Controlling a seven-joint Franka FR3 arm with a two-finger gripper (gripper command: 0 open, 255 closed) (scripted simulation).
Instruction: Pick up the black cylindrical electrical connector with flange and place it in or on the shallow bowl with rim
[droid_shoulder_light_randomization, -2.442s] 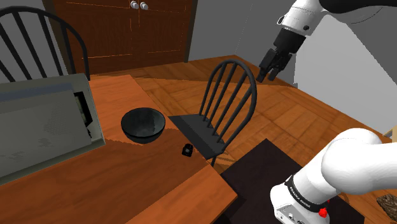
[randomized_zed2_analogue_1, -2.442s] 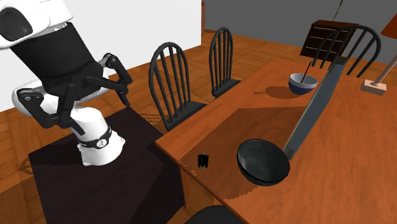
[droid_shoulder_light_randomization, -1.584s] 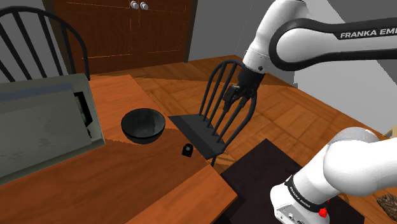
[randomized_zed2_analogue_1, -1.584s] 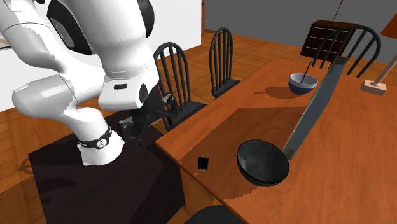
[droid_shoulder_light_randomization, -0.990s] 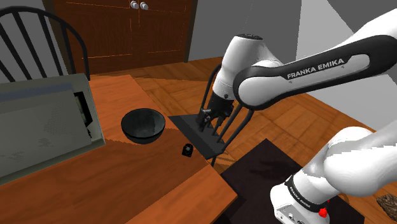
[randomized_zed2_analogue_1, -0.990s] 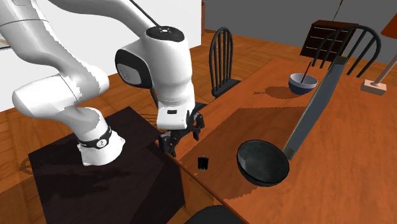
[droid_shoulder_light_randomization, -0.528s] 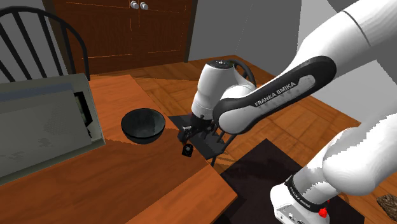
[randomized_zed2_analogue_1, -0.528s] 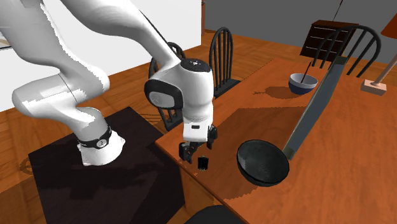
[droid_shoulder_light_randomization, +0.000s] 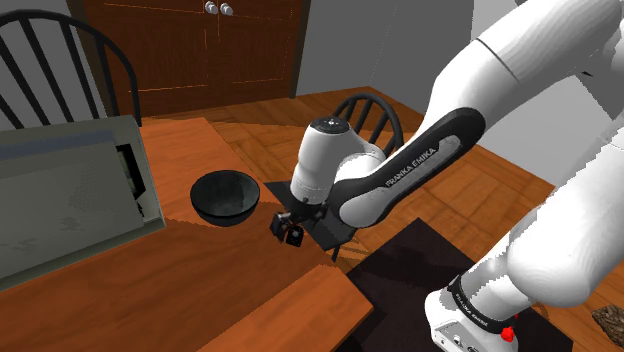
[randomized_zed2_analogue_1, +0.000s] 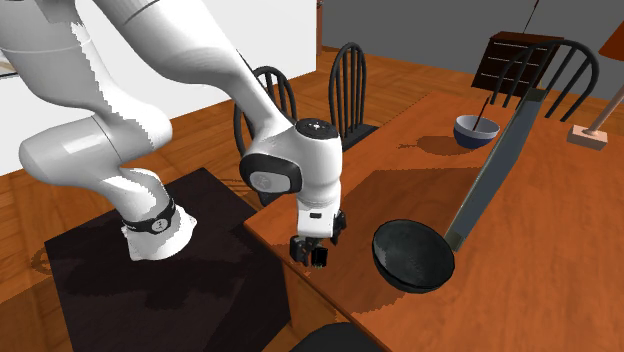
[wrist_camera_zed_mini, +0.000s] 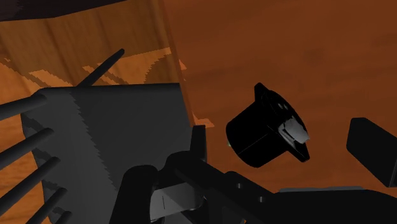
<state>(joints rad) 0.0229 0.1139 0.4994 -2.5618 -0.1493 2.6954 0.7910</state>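
The black cylindrical connector (wrist_camera_zed_mini: 264, 135) with its square flange stands on the wooden table (droid_shoulder_light_randomization: 150, 290) near the edge, a short way from the dark shallow bowl (droid_shoulder_light_randomization: 226, 196). My gripper (wrist_camera_zed_mini: 285, 145) is open and has come down around it. One black finger (wrist_camera_zed_mini: 198, 143) is on one side and the other on the far side, neither touching it. From the shoulder view the gripper (droid_shoulder_light_randomization: 289, 229) hangs just over the connector (droid_shoulder_light_randomization: 295, 239). The second exterior view has the gripper (randomized_zed2_analogue_1: 314, 249), connector (randomized_zed2_analogue_1: 319, 259) and bowl (randomized_zed2_analogue_1: 413, 255) in a row.
A black spindle-back chair (droid_shoulder_light_randomization: 335, 215) stands at the table edge right beside the connector; its seat (wrist_camera_zed_mini: 108, 127) is close to my hand. A grey box (droid_shoulder_light_randomization: 70, 195) lies beside the bowl. A blue bowl (randomized_zed2_analogue_1: 476, 130) sits far across the table.
The arm has swung down from high above the chair to the table edge, bringing the gripper onto the connector. The fingers stayed open; connector and bowl have not moved.
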